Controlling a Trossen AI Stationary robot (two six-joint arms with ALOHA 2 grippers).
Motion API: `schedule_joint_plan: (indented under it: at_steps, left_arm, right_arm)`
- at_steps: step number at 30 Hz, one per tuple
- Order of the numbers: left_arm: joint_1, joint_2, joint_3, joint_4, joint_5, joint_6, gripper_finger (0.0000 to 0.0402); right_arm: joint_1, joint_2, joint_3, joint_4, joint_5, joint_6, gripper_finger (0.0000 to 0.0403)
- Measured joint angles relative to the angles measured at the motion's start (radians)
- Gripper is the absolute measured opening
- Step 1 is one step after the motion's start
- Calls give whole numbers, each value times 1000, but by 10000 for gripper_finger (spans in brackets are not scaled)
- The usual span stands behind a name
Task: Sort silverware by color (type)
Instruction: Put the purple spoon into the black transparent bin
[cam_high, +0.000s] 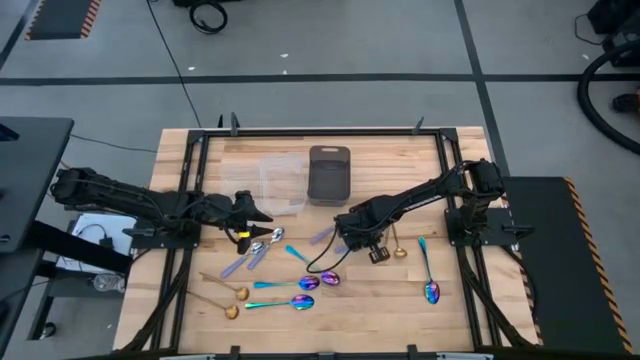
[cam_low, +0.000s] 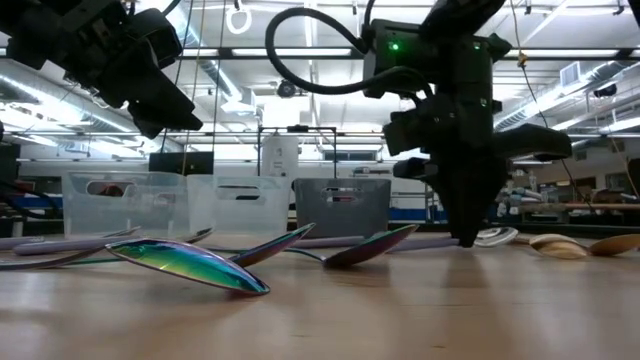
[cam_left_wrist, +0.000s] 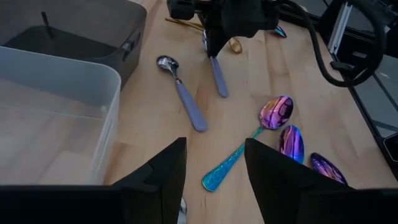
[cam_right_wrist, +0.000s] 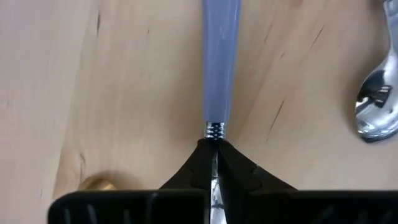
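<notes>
Silverware lies scattered on the wooden table (cam_high: 400, 305). There are lavender-handled silver spoons (cam_high: 240, 262), rainbow spoons (cam_high: 290, 302) and gold spoons (cam_high: 225, 285). My right gripper (cam_high: 345, 238) points down at mid-table, shut on one lavender-handled spoon (cam_left_wrist: 219, 78) that lies flat. The gripper hides that spoon's bowl. A second lavender-handled spoon (cam_left_wrist: 183, 93) lies beside it. My left gripper (cam_left_wrist: 214, 180) hovers open above the table's left half, touching nothing; rainbow spoons (cam_left_wrist: 277, 112) lie ahead of it. My right gripper pinches the spoon's metal neck (cam_right_wrist: 214, 130) between its two fingers, just where the lavender handle ends. The fingers come from above, pointing down. The spoon lies flat on the table, and its handle (cam_right_wrist: 221, 56) stretches away from the fingers.
A dark gray tray (cam_high: 329, 172) and a clear plastic container (cam_high: 280, 182) stand at the table's far middle. A silver spoon bowl (cam_right_wrist: 376, 109) and a gold spoon (cam_high: 398, 245) lie close to my right gripper. One rainbow spoon (cam_high: 430, 285) lies toward the right edge.
</notes>
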Motion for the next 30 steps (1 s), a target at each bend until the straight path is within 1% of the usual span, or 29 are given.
schedule_joint_plan:
  at_steps: [12,25,30]
  left_arm:
    - [0,0,0,-1,-1,0,171]
    - [0,0,-1,-18,-2,0,171]
    - [0,0,-1,-18,-28,0,171]
  right_arm:
    - [-14,-2,51,-15,-11,-13,7]
    - [-21,-5,52,-16,-15,-4,5]
    - [-21,-9,73,-22,-5,-11,5]
